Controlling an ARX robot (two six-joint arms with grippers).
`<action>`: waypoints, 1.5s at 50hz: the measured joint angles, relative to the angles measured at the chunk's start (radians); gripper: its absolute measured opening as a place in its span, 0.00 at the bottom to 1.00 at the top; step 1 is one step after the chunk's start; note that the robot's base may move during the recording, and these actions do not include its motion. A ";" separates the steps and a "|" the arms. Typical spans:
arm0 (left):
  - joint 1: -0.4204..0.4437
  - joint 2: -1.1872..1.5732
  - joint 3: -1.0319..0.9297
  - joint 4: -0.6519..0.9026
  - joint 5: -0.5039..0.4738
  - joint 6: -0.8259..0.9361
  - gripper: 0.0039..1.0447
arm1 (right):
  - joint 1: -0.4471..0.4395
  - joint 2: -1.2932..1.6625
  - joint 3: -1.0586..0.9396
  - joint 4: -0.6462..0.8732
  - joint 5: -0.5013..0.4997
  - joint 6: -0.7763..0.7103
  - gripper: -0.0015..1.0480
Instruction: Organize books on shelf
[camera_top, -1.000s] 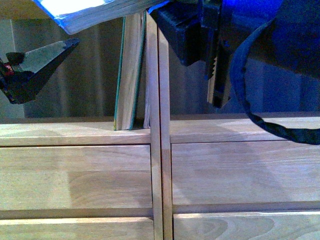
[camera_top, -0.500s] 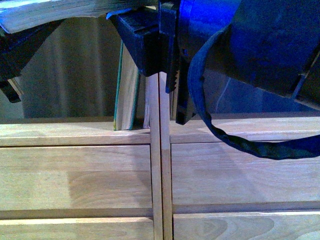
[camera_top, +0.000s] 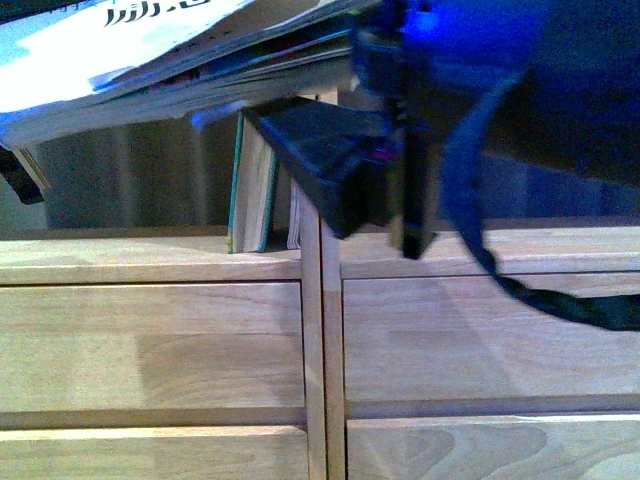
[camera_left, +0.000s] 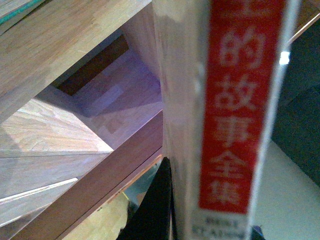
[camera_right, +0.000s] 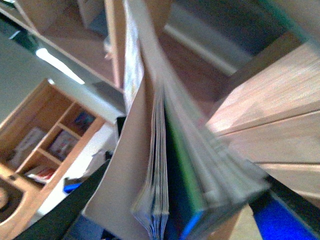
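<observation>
A bundle of books (camera_top: 150, 60) lies tilted across the top of the front view: a pale printed cover on top, several page blocks under it. My right gripper (camera_top: 370, 150) is shut on its right end. In the right wrist view my right gripper (camera_right: 180, 210) clamps the books (camera_right: 170, 165), a thin floppy one and a teal-edged one, edge-on between its dark fingers. My left gripper (camera_left: 205, 220) is shut on the book with the red-and-white spine (camera_left: 235, 125); only a dark tip of it (camera_top: 15, 175) shows in the front view. A teal-covered book (camera_top: 250, 190) and a thin pale volume (camera_top: 293, 215) stand upright on the shelf (camera_top: 150, 265).
The shelf's centre posts (camera_top: 322, 330) divide two columns of wide wooden front panels (camera_top: 150, 350). The right arm's black cable (camera_top: 560, 300) hangs in front of the right column. The right wrist view shows another wooden bookcase (camera_right: 45, 145) in the distance.
The held books have swung lower and further into the front view, cover now visible. My right gripper has moved left and down in front of the centre posts. The left gripper has slid towards the left edge.
</observation>
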 joint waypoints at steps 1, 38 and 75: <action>0.000 0.000 0.000 0.000 0.000 0.000 0.06 | -0.026 -0.013 -0.002 -0.027 0.001 -0.022 0.80; 0.109 0.016 0.251 -0.597 -0.455 0.977 0.06 | -0.657 -0.381 -0.204 -0.201 -0.165 -0.287 0.93; -0.103 0.503 0.766 -0.800 -0.776 1.699 0.06 | -0.660 -0.543 -0.331 -0.269 -0.131 -0.655 0.93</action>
